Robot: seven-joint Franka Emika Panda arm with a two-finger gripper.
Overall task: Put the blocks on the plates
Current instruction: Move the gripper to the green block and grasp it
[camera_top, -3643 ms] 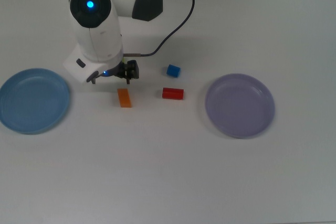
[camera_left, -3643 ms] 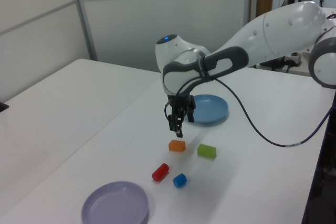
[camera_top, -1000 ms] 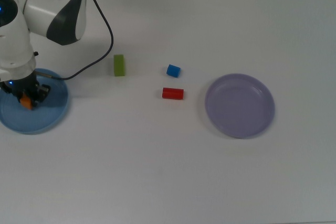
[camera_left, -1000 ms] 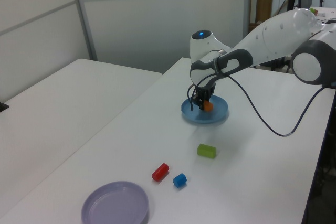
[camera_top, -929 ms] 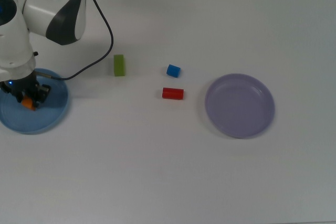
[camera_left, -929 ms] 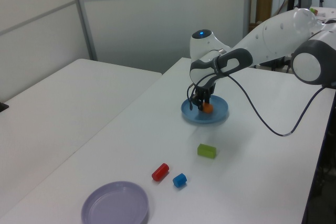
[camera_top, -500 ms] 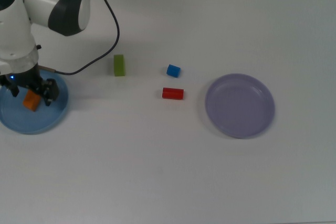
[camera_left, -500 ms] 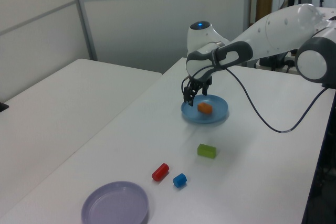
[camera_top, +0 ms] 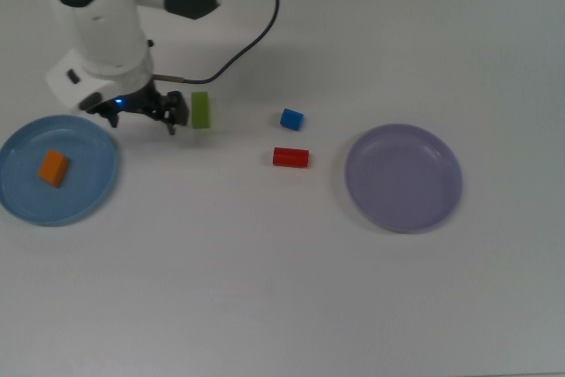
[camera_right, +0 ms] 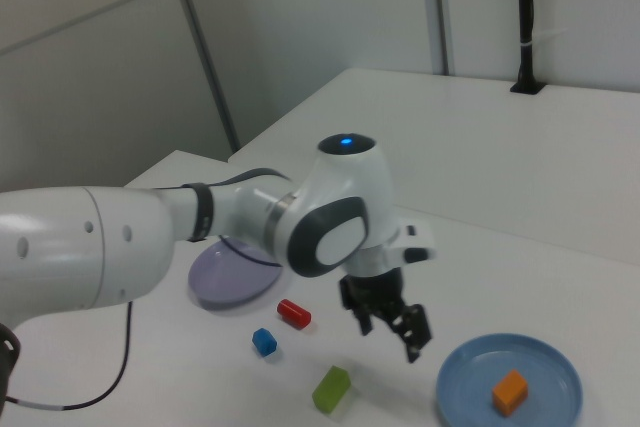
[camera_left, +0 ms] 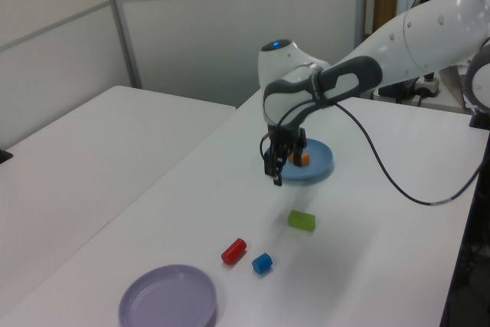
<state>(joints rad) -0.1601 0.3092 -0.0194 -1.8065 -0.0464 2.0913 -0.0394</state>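
Orange block (camera_top: 53, 168) lies on the blue plate (camera_top: 88, 196), while the empty, spread gripper (camera_top: 150, 112) hovers beside the green block (camera_top: 200, 109), red block (camera_top: 290, 157) and blue cube (camera_top: 291, 118) farther off.

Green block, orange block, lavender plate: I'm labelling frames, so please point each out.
green block (camera_top: 200, 109), top view, its top face.
orange block (camera_top: 53, 168), top view, its top face.
lavender plate (camera_top: 403, 177), top view, its bare inside.

Arm shell (camera_top: 106, 33): smooth glossy white plastic with dark grey joint bands; the gripper (camera_top: 163, 114) is matt black. Blue plate (camera_top: 88, 192) and lavender plate (camera_top: 403, 177): smooth, plastic-looking, soft sheen at the rims. Blocks, orange (camera_top: 53, 168), green (camera_top: 200, 109), red (camera_top: 290, 157), blue (camera_top: 291, 118): plain solid colour, matt; table (camera_top: 291, 289) flat matt white.
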